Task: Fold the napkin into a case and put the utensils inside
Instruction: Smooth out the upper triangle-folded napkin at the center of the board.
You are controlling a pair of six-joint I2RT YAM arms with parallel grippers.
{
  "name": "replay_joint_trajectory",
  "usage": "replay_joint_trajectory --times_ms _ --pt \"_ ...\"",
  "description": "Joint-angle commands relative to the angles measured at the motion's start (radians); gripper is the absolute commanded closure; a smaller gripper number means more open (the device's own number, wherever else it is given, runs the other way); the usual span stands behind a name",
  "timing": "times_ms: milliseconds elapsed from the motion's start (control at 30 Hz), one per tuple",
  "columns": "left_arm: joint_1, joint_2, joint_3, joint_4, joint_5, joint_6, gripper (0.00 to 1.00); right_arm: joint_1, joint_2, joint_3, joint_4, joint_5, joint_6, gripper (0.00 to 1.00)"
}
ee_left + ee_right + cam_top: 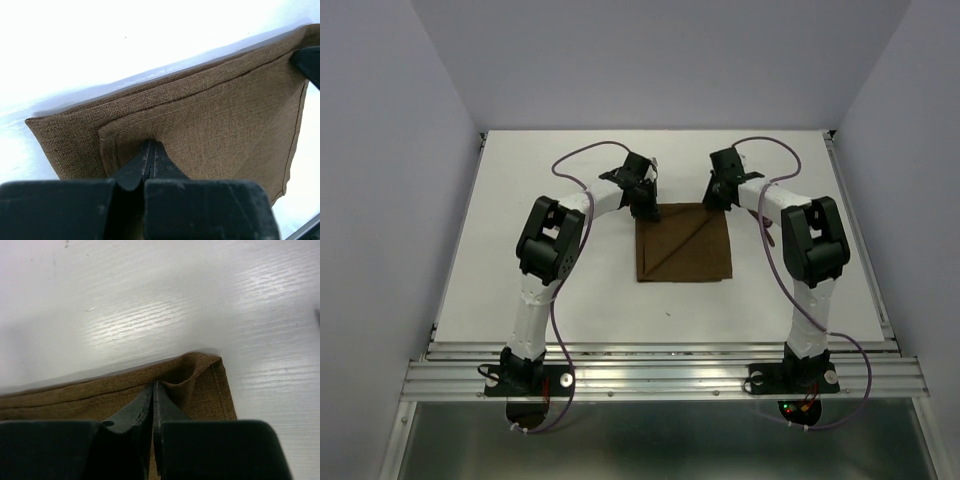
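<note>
On the table the napkin is lying folded square. Its far edge is running left to right, and at its two far corners the left gripper and right gripper are both pinching cloth, jaws closed, equally near.

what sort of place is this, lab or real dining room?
Likely a lab test booth, not a dining room: plain pale walls box in a white table, an aluminium rail runs along its near edge, and a brown napkin lies on it.
</note>
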Motion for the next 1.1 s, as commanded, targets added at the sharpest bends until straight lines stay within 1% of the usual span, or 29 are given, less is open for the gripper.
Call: replay_joint_trajectory --times_ms 0,100,200,267,367,500,667,867,967,1067 --pt "-0.001 -0.001 0.021 -0.005 -0.028 0.029 1.00 0.001 0.032 0.053 0.002 0.091 0.001 0.93" --pt "-0.001 0.002 0.015 -0.005 -0.026 0.027 1.00 0.001 0.048 0.057 0.002 0.108 0.004 0.93" --pt "-0.001 -0.027 -0.003 0.007 -0.027 0.029 1.00 0.001 0.025 0.048 0.002 0.106 0.004 0.94" --pt "-0.001 -0.044 -0.014 0.011 -0.027 0.030 1.00 0.001 -0.009 0.036 0.003 0.108 0.006 0.93" --pt "-0.001 -0.086 -0.019 0.018 -0.021 0.032 1.00 0.001 -0.104 -0.013 0.022 0.120 0.006 0.92" --pt "-0.001 -0.126 -0.026 0.005 -0.017 0.030 1.00 0.001 -0.141 -0.044 0.025 0.146 -0.005 0.91" --pt "-0.001 -0.154 -0.034 -0.013 -0.040 0.033 1.00 0.001 -0.116 -0.058 0.025 0.162 -0.009 0.91" --pt "0.000 -0.116 0.004 -0.036 -0.087 0.047 1.00 -0.008 -0.023 -0.015 0.023 0.163 -0.017 0.91" --pt "0.000 -0.105 0.004 -0.036 -0.087 0.050 1.00 -0.008 0.026 0.014 0.023 0.163 -0.023 0.91" --pt "-0.001 -0.102 -0.002 -0.045 -0.086 0.055 1.00 -0.008 0.039 0.025 0.023 0.155 -0.029 0.92"
